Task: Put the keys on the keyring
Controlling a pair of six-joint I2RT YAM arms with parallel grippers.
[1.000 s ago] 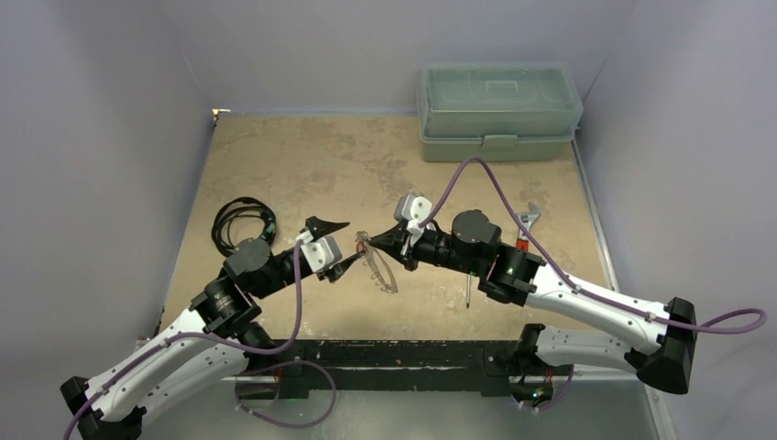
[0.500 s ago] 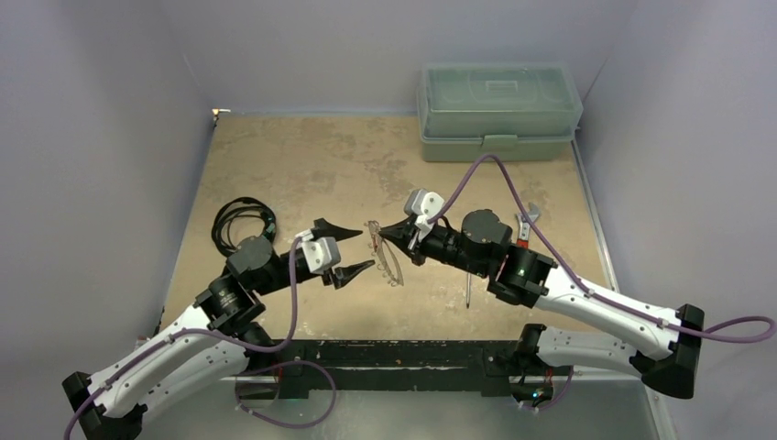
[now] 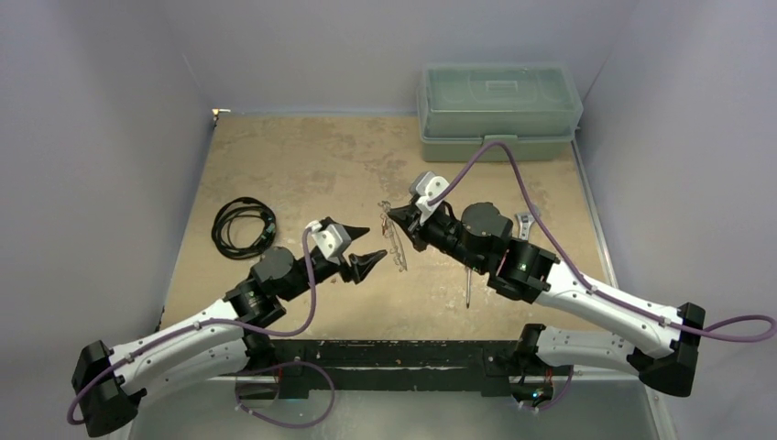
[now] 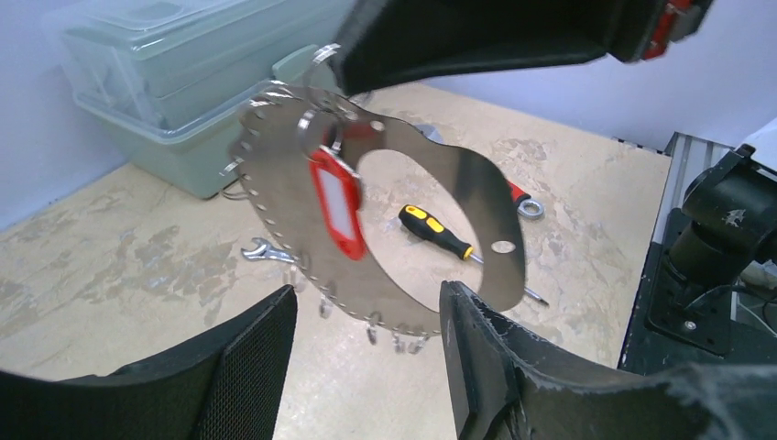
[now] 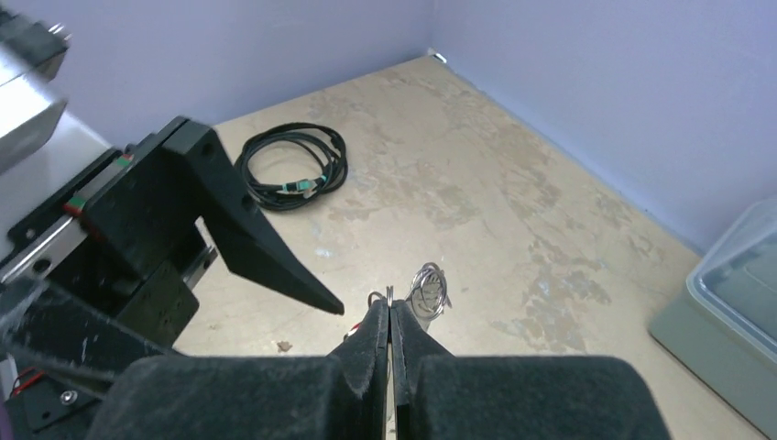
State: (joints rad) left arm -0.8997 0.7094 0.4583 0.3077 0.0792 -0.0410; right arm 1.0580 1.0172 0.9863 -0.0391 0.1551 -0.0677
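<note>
Right gripper is clamped shut on the keyring's top edge, holding it aloft and upright, evidently for presentation. Red-tagged keys hang against the keyring. Left gripper stands just beside the keyring, jaws apart, empty.

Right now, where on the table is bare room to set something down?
Bare: the far patch between coiled black cable and pale green lidded box. Crowded: mid-table, where left gripper and right gripper meet at the silvery oval keyring.
</note>
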